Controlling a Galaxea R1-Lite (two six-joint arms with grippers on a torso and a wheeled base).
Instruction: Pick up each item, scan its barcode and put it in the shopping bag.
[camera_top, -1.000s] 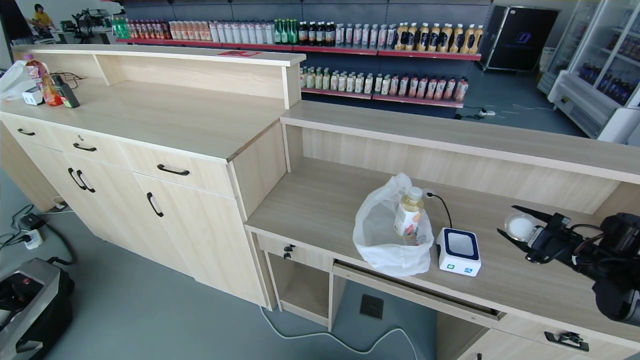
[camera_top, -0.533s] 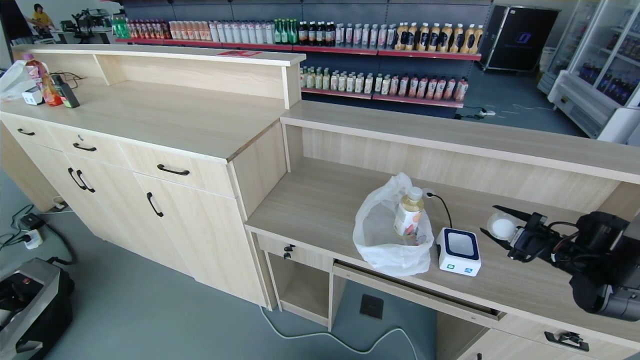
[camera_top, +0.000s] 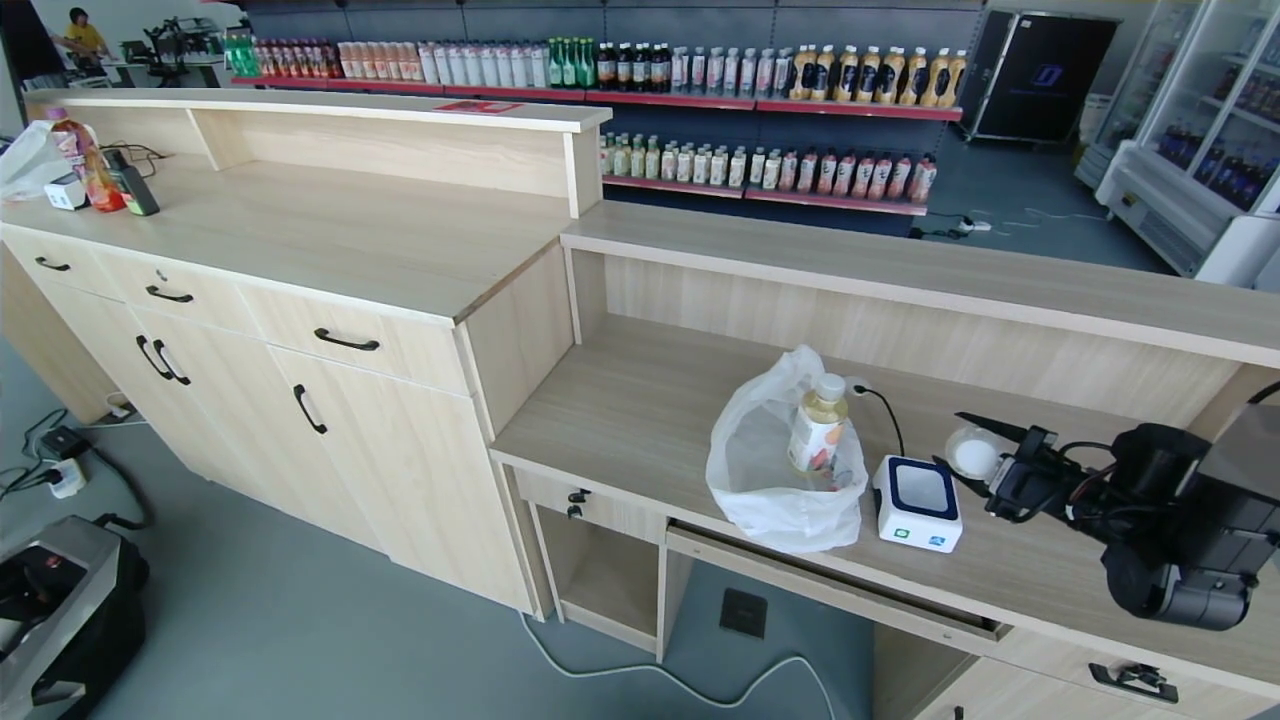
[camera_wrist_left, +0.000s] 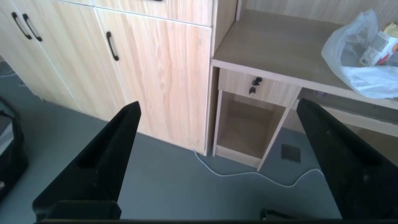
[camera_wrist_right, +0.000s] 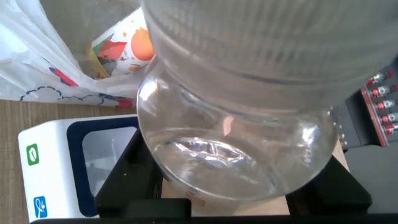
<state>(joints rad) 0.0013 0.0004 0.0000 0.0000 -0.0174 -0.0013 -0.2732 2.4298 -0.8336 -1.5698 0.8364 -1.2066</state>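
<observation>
Apparently clear bottle (camera_top: 970, 455) in right pincer (camera_top: 950, 440), beside scanner (camera_top: 920, 502), near shopping bag (camera_top: 755, 485).

A light wood counter (camera_top: 640, 410) spans centre and right, with a taller cabinet (camera_top: 400, 450) with black handles at left. Grey floor (camera_top: 300, 620) fills the lower left. Red-edged shelves (camera_top: 700, 100) of bottles cross the top; glass-door fridges (camera_top: 1200, 110) stand at upper right.
</observation>
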